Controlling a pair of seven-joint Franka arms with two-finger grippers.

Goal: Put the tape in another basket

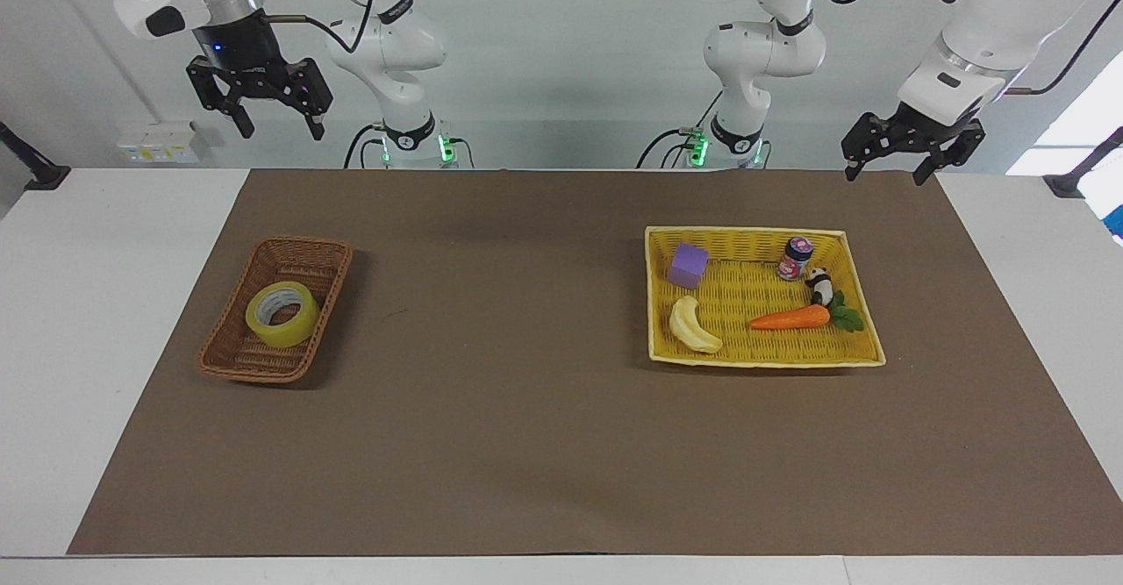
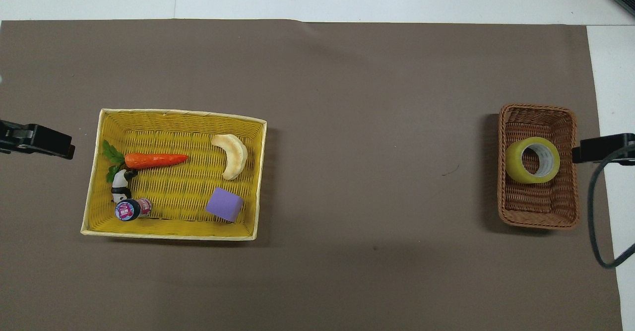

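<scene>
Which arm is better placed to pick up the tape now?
The right one: its open gripper hangs high at the wicker basket's end, where the tape lies. The open left gripper waits near the yellow tray.

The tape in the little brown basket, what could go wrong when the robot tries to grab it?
1. The tape leans against the brown basket's sloping wall, so fingers might slip or nudge the light basket instead.
2. The yellow tray already holds a carrot, banana and purple block; a dropped roll could knock them.
3. The right gripper and left gripper both hang high and open, so the descent must be well aimed.
</scene>
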